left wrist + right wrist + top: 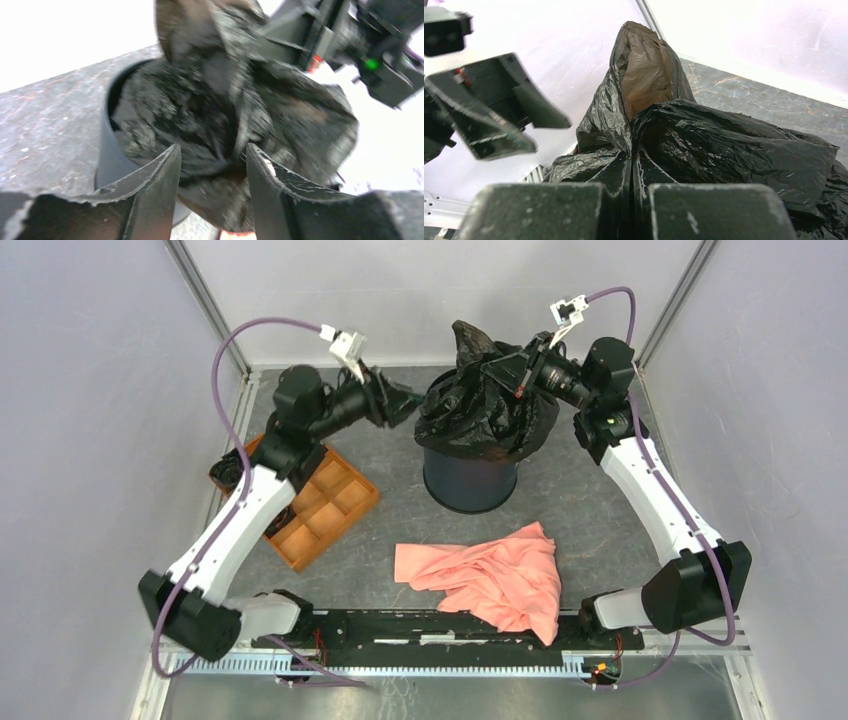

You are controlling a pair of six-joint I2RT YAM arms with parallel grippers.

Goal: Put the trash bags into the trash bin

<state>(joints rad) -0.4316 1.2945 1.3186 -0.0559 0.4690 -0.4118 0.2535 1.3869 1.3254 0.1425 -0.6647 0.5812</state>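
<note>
The black wrinkled trash bag (pixel 478 405) is heaped over the mouth of the dark navy trash bin (pixel 470 480) and spills over its rim. A peak of film stands up at the back. My right gripper (pixel 515 372) is shut on the bag's film at the bin's upper right; the right wrist view shows its jaws pressed together on the film (pixel 632 155). My left gripper (pixel 412 400) is open just left of the bin's rim. In the left wrist view its fingers (pixel 167 170) frame the bag (pixel 210 115) without touching it, and the bin wall (pixel 107 155) shows at left.
An orange compartmented tray (pixel 325 505) lies left of the bin under my left arm. A salmon-pink cloth (pixel 490 575) lies crumpled in front of the bin. White enclosure walls stand close at the left, back and right.
</note>
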